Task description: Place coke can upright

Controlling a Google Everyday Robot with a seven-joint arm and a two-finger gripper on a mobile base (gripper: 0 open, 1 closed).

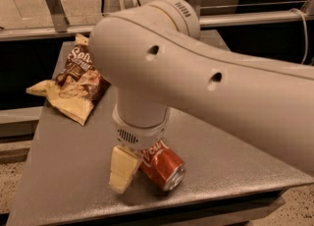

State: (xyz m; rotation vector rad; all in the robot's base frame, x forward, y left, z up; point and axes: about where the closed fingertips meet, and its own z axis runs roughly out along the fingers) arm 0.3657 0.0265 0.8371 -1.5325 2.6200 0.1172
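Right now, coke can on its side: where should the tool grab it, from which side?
Take the coke can across its round body, mid-length, coming from above. It lies on its side on the table, silver end facing front-right, so both curved flanks look reachable. The tool hangs low beside its camera-left flank.

The claw hung low over the bench, close to the front edge and a little left of its middle. It pointed down from the wide white arm that crossed in from the right. The coke can lay on its side right against the claw, its silver end turned toward the front right corner. A brown and yellow crisp bag lay near the rear left corner, one end overhanging the left edge.
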